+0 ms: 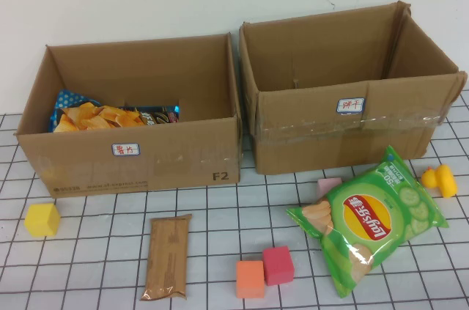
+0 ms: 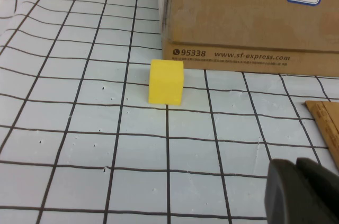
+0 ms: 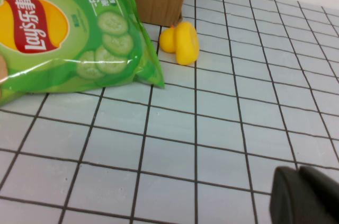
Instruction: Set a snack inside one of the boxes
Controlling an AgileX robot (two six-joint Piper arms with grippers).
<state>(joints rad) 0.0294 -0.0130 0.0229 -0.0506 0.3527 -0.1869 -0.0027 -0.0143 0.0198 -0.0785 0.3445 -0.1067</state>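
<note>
Snacks on the table, both hands low and back

Chips in a green Lay's bag point(image 1: 370, 220) lie flat on the gridded table point(image 1: 95, 266), just in front of the right-hand cardboard box point(image 1: 352, 116), which stands open-topped with a small label on its front wall. A yellow rubber duck point(image 1: 440, 180) sits near the bag's far corner, close to that box but apart from the bag. Left of it stands a second open box point(image 1: 139, 150), with chip packets point(image 1: 99, 116) already lying inside. In front of this box a brown wrapped snack bar point(image 1: 167, 256) lies lengthwise on the table, and a yellow cube point(image 1: 42, 219) rests off to the left, near the box's front corner. An orange cube point(image 1: 250, 279) and a red cube point(image 1: 278, 265) touch each other between the bar and the green bag; a pink block point(image 1: 328, 185) peeks out behind the bag.

Only a dark edge of the left hand point(image 2: 302, 192) shows, low over the table near the yellow cube; it is shut and empty. The right hand point(image 3: 307, 196) is also shut and empty, low and well short of the green bag.
</note>
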